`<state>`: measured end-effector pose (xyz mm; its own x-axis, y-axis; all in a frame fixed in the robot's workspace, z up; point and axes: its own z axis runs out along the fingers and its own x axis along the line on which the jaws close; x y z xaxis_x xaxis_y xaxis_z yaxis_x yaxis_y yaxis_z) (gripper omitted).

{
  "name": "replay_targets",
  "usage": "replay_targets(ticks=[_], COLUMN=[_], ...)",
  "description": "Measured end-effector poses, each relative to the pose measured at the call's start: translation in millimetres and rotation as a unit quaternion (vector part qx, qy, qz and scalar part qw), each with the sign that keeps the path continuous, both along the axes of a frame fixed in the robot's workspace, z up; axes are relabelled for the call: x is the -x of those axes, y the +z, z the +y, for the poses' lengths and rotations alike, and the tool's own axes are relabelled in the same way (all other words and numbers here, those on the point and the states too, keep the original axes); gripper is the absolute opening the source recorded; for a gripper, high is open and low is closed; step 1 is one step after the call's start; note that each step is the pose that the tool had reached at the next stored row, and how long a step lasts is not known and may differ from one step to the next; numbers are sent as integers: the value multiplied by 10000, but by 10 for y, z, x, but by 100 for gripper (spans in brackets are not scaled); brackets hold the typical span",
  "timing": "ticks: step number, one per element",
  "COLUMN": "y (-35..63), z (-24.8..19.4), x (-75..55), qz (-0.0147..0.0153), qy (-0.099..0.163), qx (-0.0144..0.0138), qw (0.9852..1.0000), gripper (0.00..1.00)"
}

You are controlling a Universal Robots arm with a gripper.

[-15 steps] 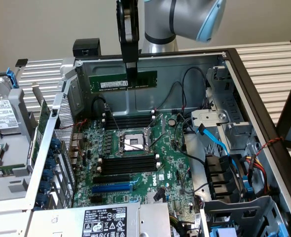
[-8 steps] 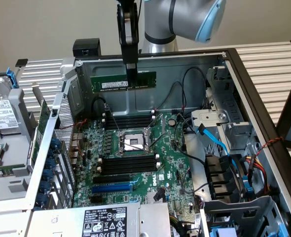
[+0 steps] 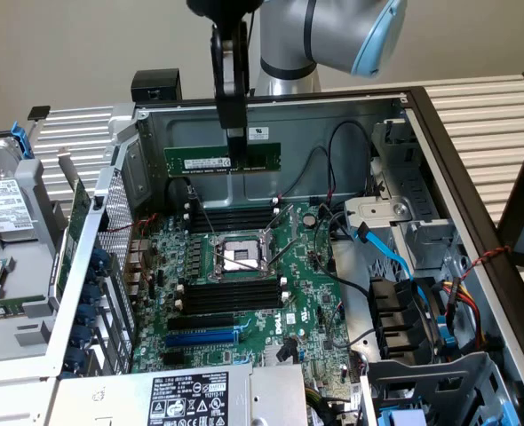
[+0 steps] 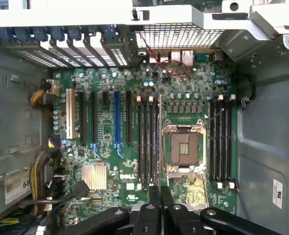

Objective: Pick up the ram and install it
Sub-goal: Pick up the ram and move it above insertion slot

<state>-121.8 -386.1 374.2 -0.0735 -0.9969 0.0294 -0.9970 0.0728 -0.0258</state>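
Note:
The ram [image 3: 195,161] is a long green stick with dark chips, hanging level and on edge above the motherboard [image 3: 306,293] near the case's back wall. My gripper [image 3: 235,153] comes down from above and is shut on the ram near its middle. In the wrist view the ram [image 4: 159,137] appears edge-on as a thin strip running out from between my gripper [image 4: 160,195] fingers, over the board between the CPU socket [image 4: 183,147] and a bank of black memory slots [image 4: 147,142]. A second slot bank [image 4: 220,144] lies on the socket's other side.
The open computer case [image 3: 404,102] surrounds the board. Black and blue cables [image 3: 382,248] and drive bays sit at the exterior view's right. A blue expansion slot [image 3: 200,337] and a power supply [image 3: 191,399] lie at the near side. The CPU socket [image 3: 244,257] has slot banks [image 3: 231,217] on both sides.

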Motion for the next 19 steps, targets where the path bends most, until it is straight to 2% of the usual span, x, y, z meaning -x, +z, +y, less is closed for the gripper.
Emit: replay_targets(ticks=[9, 14, 19], y=[-126, -166, -250], z=[-10, -16, -16], x=[17, 19, 26], qz=[-1, -1, -2], qy=[-24, 159, 288], qx=[-2, -1, -2], qw=[10000, 9999, 9996], gripper=[13, 13, 13])
